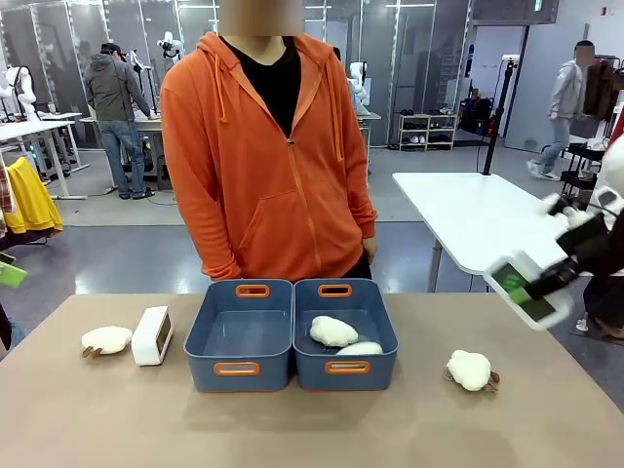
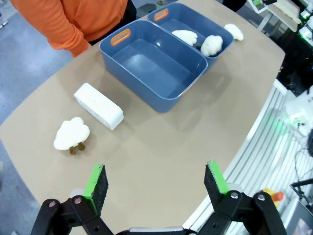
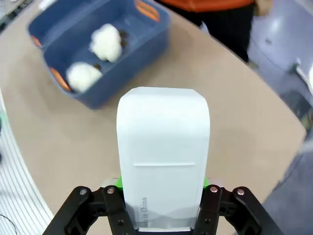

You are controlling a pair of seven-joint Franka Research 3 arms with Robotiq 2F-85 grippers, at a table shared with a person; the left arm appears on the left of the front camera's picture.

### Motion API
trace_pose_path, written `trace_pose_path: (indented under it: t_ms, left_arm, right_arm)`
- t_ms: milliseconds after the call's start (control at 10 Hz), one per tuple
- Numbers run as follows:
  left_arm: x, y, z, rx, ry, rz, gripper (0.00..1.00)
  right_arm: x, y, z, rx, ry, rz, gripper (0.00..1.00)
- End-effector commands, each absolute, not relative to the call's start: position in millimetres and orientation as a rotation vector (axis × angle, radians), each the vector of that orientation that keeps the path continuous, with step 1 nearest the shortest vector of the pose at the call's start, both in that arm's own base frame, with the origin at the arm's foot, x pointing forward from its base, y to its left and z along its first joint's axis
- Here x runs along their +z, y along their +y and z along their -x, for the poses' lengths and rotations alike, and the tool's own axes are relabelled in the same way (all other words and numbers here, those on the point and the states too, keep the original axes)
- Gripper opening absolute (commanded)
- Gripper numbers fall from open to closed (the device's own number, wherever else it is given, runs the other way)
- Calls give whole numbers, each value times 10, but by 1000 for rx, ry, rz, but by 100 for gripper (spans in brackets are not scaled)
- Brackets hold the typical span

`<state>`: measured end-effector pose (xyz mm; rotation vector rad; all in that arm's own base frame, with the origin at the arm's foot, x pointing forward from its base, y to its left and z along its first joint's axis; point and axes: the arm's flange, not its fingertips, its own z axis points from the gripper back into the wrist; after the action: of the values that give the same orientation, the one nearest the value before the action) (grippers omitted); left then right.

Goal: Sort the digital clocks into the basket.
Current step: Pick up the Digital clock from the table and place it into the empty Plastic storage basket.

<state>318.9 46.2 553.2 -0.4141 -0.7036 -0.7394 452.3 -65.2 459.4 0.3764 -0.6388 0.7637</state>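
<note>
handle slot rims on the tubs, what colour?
Orange handle rims on both dark blue tubs; clearest in the front view.

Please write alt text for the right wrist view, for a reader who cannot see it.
The right gripper holds a white digital clock above the tan table. Beyond it, a blue tub contains two cream plush toys.

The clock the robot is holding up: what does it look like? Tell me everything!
The clock is a smooth white plastic box with rounded corners. One narrow side has a thin seam and small print near one end; the front view shows its greenish screen, tilted. The right arm's jaws pinch that end from both sides, holding it in the air. Nothing else touches it.
</note>
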Motion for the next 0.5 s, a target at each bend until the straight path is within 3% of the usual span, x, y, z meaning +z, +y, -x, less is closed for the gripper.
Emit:
trace_pose_path:
  t_ms: [0,400]
  left_arm:
    - [5520,467,-3195,-761,-708,433,100]
    - [5520,467,-3195,-761,-708,433,100]
  right_arm:
    - [4767,-2,-4542,855,-649,-336,52]
    - [5370,2160,-4627,1048,-628,-191,52]
